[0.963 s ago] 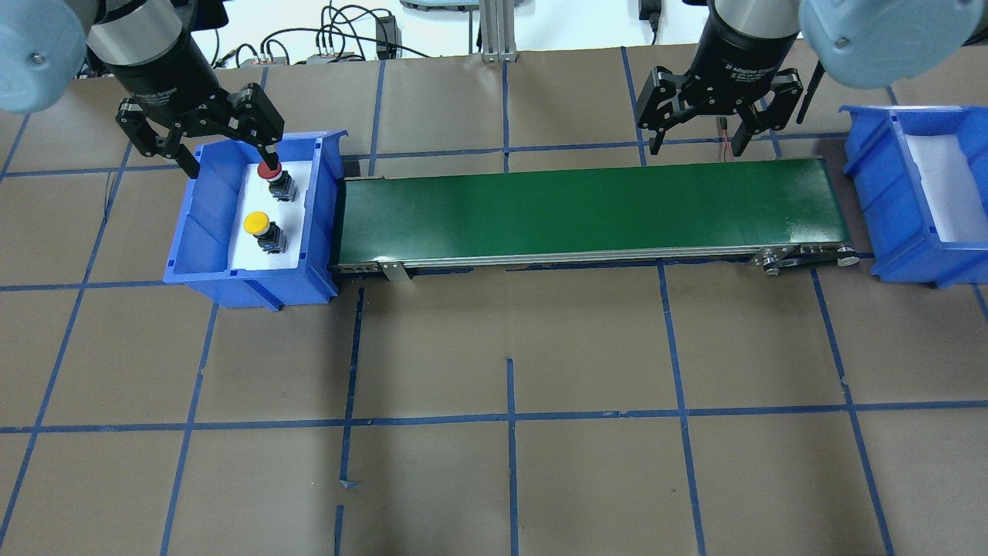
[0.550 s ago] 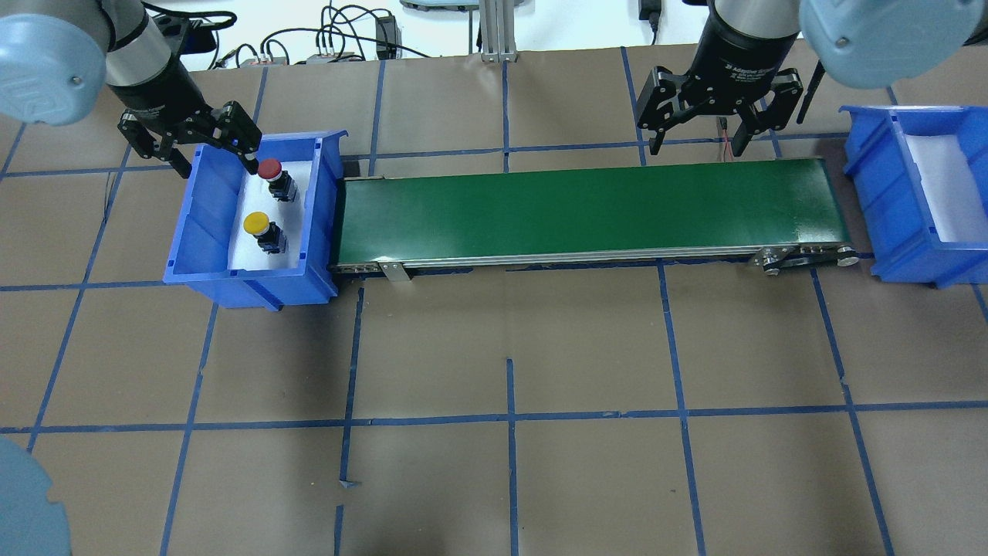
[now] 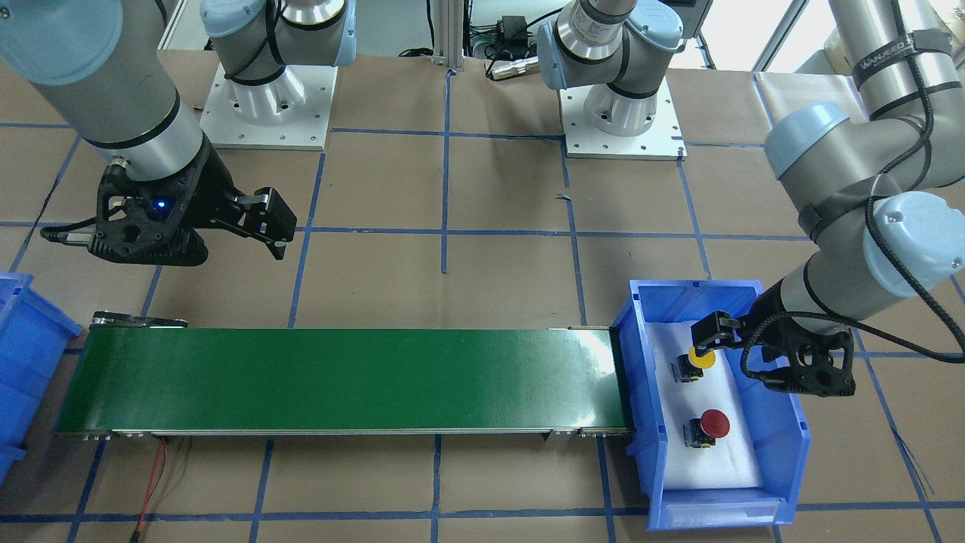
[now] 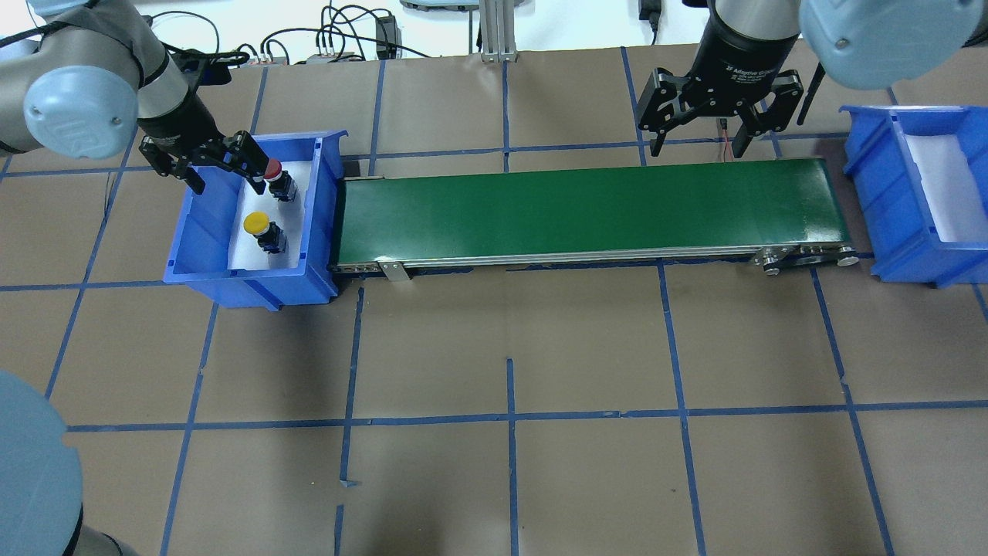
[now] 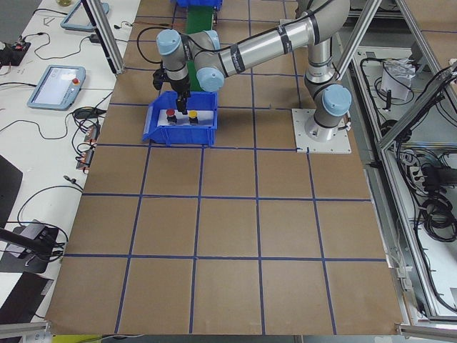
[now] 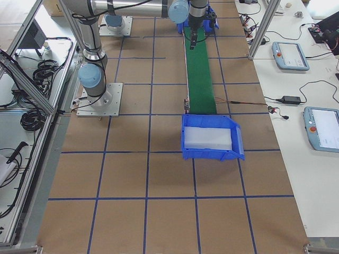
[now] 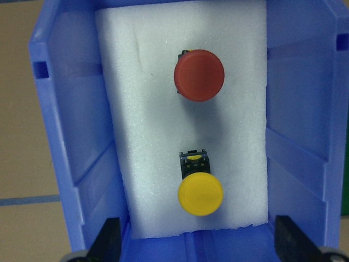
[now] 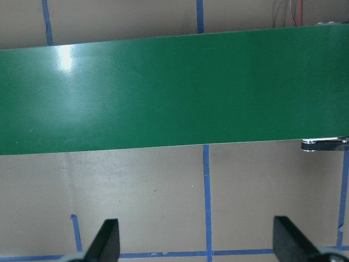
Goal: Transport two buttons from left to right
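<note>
Two buttons stand on white foam in the left blue bin (image 4: 202,232). The red button (image 4: 272,169) is at the far end and the yellow button (image 4: 255,223) is nearer the robot. The left wrist view shows the red button (image 7: 199,75) and the yellow button (image 7: 200,194) from above. My left gripper (image 4: 221,168) hangs open above the bin's near end, touching neither button; it also shows as my left gripper (image 3: 735,351). My right gripper (image 4: 698,133) is open and empty, high above the belt's near edge.
A green conveyor belt (image 4: 587,208) runs from the left bin to the right blue bin (image 4: 888,193), which holds only white foam. Cables lie along the table's far edge. A red wire (image 3: 154,467) trails beside the belt's right end.
My left gripper has come down toward the left bin's near end, staying open. The left arm's elbow has swung into the overhead view. The right arm and both buttons are unmoved.
</note>
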`<state>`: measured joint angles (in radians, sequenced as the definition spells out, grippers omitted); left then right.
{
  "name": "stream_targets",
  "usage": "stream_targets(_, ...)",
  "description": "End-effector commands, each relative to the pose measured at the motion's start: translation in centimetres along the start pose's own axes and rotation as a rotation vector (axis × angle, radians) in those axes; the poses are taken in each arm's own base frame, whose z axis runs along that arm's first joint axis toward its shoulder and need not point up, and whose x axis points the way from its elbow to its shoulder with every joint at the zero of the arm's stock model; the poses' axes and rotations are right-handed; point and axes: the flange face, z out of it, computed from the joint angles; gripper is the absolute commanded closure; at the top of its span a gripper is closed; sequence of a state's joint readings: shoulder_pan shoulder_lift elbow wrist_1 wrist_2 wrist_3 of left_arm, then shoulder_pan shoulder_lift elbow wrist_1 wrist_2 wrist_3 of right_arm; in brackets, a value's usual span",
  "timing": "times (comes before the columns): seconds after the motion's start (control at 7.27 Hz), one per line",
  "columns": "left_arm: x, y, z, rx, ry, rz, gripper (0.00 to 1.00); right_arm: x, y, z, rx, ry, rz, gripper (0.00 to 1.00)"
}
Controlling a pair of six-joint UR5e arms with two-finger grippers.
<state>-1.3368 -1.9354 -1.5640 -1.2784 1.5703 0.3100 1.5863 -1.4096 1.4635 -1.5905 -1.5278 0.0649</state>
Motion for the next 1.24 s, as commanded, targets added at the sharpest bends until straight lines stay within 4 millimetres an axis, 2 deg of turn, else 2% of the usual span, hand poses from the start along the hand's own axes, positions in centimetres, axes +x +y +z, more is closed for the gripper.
stream_targets(0.0,0.4,0.8,2.7,-0.007,0.001,0.005,0.00,0.0,0.0,0.0,0.000,-0.001,0.001,0.00)
stream_targets(0.28,0.3,0.8,4.9,0.010,-0.002,0.002,0.00,0.0,0.0,0.1,-0.001,-0.001,0.001,0.00)
stream_targets(0.55,0.3,1.3,5.7,-0.006,0.005,0.001,0.05,0.0,0.0,0.0,0.000,-0.001,0.001,0.00)
stream_targets(0.69,0.5,1.3,6.0,-0.001,0.019,-0.002,0.15,0.0,0.0,0.0,0.000,-0.001,0.001,0.00)
stream_targets(0.83,0.6,1.2,6.1,0.000,0.027,-0.007,0.47,0.0,0.0,0.0,0.000,-0.001,0.001,0.00)
stream_targets(0.96,0.6,1.1,6.9,-0.016,0.035,-0.029,0.52,0.0,0.0,0.0,0.000,-0.001,0.001,0.00)
stream_targets(1.1,1.1,0.8,7.9,-0.028,0.071,-0.028,0.62,0.0,0.0,0.0,0.000,-0.001,0.001,0.00)
